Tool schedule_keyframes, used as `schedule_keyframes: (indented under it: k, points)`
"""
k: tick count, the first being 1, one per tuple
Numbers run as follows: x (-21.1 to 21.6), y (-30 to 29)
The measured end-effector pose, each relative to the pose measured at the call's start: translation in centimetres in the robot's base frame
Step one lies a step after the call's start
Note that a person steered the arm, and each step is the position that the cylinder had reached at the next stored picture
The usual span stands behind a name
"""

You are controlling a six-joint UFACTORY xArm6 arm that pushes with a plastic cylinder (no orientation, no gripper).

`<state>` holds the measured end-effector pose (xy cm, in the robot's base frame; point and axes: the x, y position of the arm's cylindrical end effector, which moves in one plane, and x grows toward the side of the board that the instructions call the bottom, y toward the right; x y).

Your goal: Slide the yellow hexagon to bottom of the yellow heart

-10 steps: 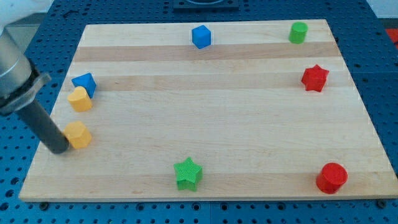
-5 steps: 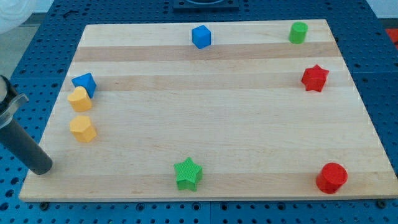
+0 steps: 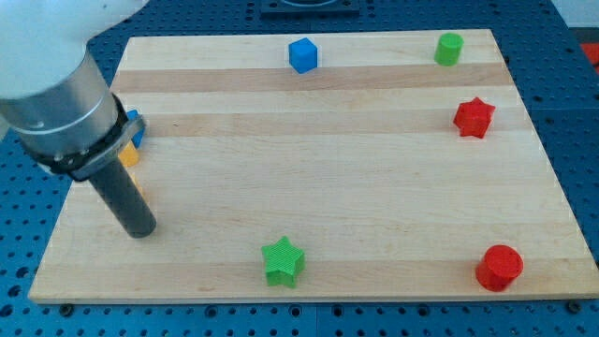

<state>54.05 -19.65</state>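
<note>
My tip (image 3: 140,228) rests on the wooden board (image 3: 318,187) near its left side. The arm and rod cover most of the two yellow blocks. Only a sliver of the yellow heart (image 3: 130,156) shows beside the rod, and a thin edge of the yellow hexagon (image 3: 142,194) shows just below it. My tip is just below and slightly right of the hexagon. Whether the rod touches the hexagon cannot be told.
A blue block (image 3: 137,127) peeks out by the arm above the heart. A blue cube (image 3: 302,54) and green cylinder (image 3: 449,48) sit at the top. A red star (image 3: 474,117) is at the right, a red cylinder (image 3: 499,268) at the bottom right, and a green star (image 3: 283,261) at the bottom.
The rod pulled down-left off the hexagon, then swung right over the board; my tip now sits below the hexagon. The arm now hides most of both yellow blocks.
</note>
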Motion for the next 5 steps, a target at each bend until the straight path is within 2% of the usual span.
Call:
schedule_keyframes:
  k: [2,5]
  points:
    - [-3.4,0.0]
    - [-2.8,-2.1]
